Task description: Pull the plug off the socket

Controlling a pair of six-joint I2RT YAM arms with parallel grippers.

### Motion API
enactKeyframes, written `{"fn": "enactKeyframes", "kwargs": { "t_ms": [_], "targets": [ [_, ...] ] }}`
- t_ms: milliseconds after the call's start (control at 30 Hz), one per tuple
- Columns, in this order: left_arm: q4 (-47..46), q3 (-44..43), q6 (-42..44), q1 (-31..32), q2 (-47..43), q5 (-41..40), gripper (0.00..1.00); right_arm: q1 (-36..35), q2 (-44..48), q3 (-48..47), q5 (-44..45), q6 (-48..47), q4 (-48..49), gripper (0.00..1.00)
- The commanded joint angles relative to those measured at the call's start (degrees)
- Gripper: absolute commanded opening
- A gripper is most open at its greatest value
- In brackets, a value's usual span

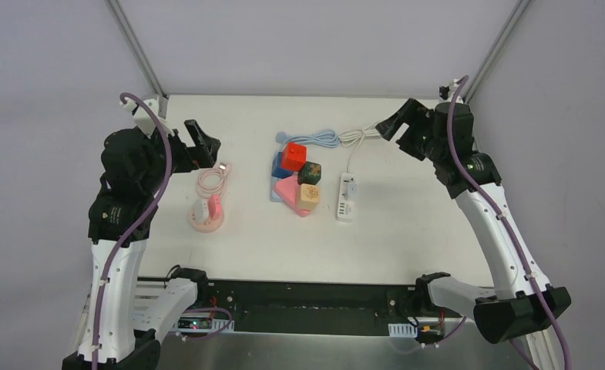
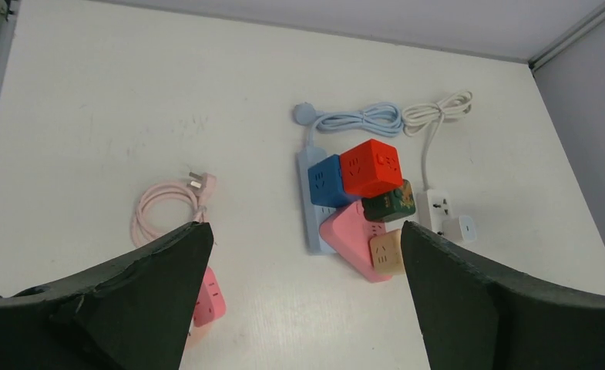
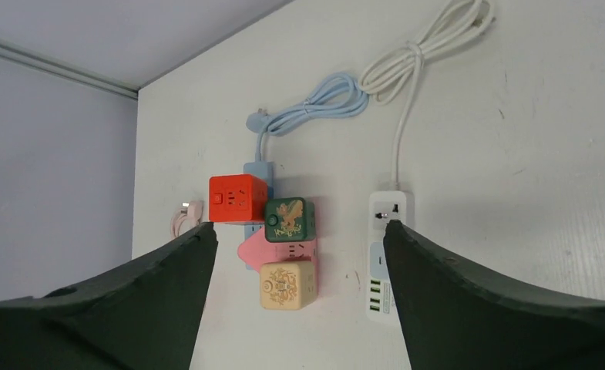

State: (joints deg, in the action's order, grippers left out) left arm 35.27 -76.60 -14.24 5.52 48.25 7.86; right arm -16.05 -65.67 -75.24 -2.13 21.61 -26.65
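Table, white and wide; both my arms are raised above it, nothing in either hand.
Left gripper hangs over the left side near the pink coiled cord; fingers spread as wide as they go, nothing between them.
Right gripper hovers at the far right, above the bundled white cable; fingers spread too, empty.
Mid-table: a blue strip crowded with cube sockets (red, blue, green, pink, tan; I read these as clutter, not my job).
Just right of that, not touching it, lies the white power strip; toward its cable end sits the small white plug, seated, not yet pulled.

How to do it well, as I judge:
- the right hand is nearer, so it takes the plug;
- come straight down, jaws across the plug's two side faces, low on the body but clear of the strip;
- the strip looks light and may lift along with the plug, so my left fingers should pin its near end first;
- then draw straight up, no rocking;
- keep clear of the tan cube next door.
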Motion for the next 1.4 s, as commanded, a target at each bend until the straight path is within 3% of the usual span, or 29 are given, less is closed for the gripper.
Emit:
{"fn": "enactKeyframes", "kwargs": {
  "t_ms": [0, 367, 567, 767, 967, 1100, 1367],
  "targets": [
    [-4.7, 2.7, -2.6, -0.5, -2.0, 3.0, 0.99, 0.5, 0.4, 0.5, 1.7, 8.3, -1.9, 0.84],
    [-3.5, 4.8, -4.3, -0.6, -1.4, 6.1, 0.99, 0.1, -12.2, -3.5, -13.0, 11.2, -9.6, 0.84],
    [-5.4, 5.0, -2.9, -0.5, 0.5, 14.4, 0.99, -5.0, -16.7, -1.9, -4.9, 9.9, -12.6, 0.83],
    [-7.5, 7.9, -6.7, -0.6, 1.3, 16.9, 0.99, -10.6, -21.2, -2.9, 5.2, 7.8, -17.4, 0.81],
    [-8.0, 8.7, -7.0, -0.6, 1.6, 15.5, 0.99, -14.5, -26.2, -2.9, 12.5, 6.7, -19.8, 0.57],
    [-8.1, 9.6, -6.6, -0.6, 1.6, 15.2, 0.99, -15.8, -28.2, -2.1, 15.4, 6.4, -18.8, 0.51],
    [-8.2, 9.7, -6.3, -0.6, 2.1, 15.5, 0.99, -16.0, -32.2, -0.5, 12.2, 3.2, -14.7, 0.53]
  ]
}}
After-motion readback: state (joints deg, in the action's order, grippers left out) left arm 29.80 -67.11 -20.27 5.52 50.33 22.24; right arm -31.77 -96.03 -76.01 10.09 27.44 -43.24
